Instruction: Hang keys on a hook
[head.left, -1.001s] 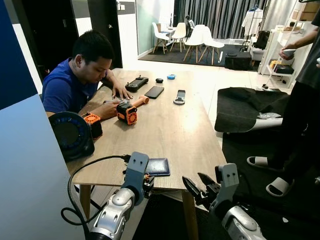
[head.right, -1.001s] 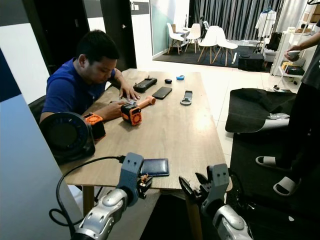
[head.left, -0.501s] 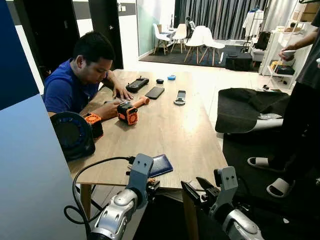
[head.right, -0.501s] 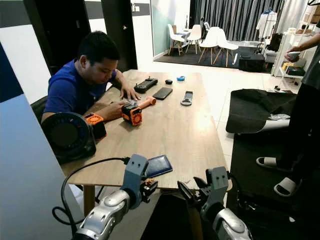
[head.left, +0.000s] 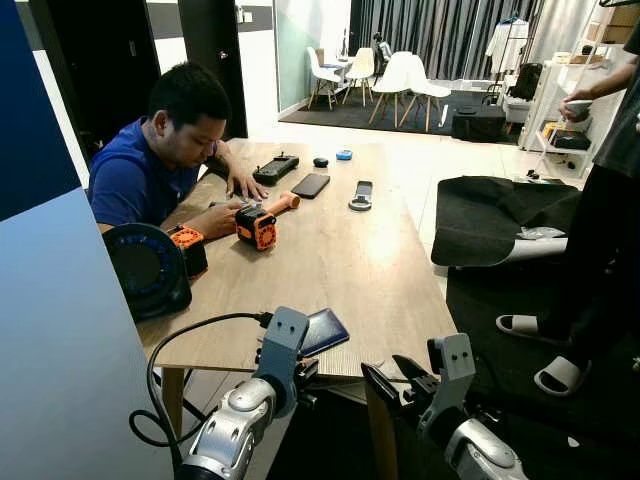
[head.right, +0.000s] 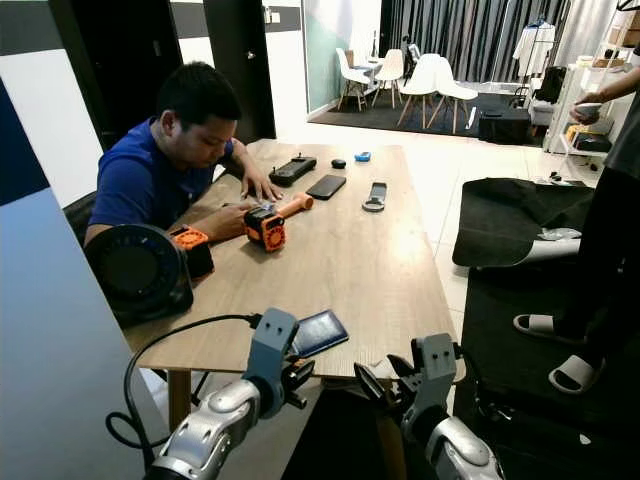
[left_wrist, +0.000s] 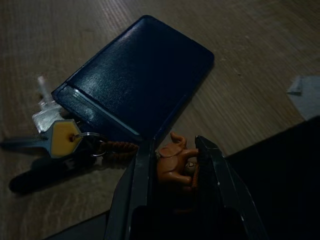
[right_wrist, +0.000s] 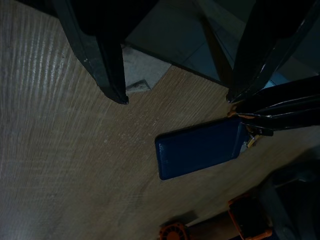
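The keys (left_wrist: 60, 137) lie on the wooden table (head.left: 330, 260) at its near edge, one of them with a yellow head. A braided cord links them to an orange animal charm (left_wrist: 175, 162). My left gripper (left_wrist: 172, 145) is shut on that charm, right beside a dark blue wallet (head.left: 325, 330). From the head, the left gripper (head.left: 300, 372) sits at the table's front edge. My right gripper (head.left: 392, 378) hangs open just above the same edge, with nothing between its fingers (right_wrist: 115, 75).
A person in a blue shirt (head.left: 160, 160) sits at the table's left side, hands by an orange tool (head.left: 258, 222). A black round device (head.left: 150, 270) stands at the near left. Phones (head.left: 310, 184) lie farther back. Another person (head.left: 610, 200) stands at the right by a dark rug (head.left: 490, 215).
My left gripper has edged right along the table's front edge, and the wallet beside it has turned slightly. The right gripper has sunk a little.
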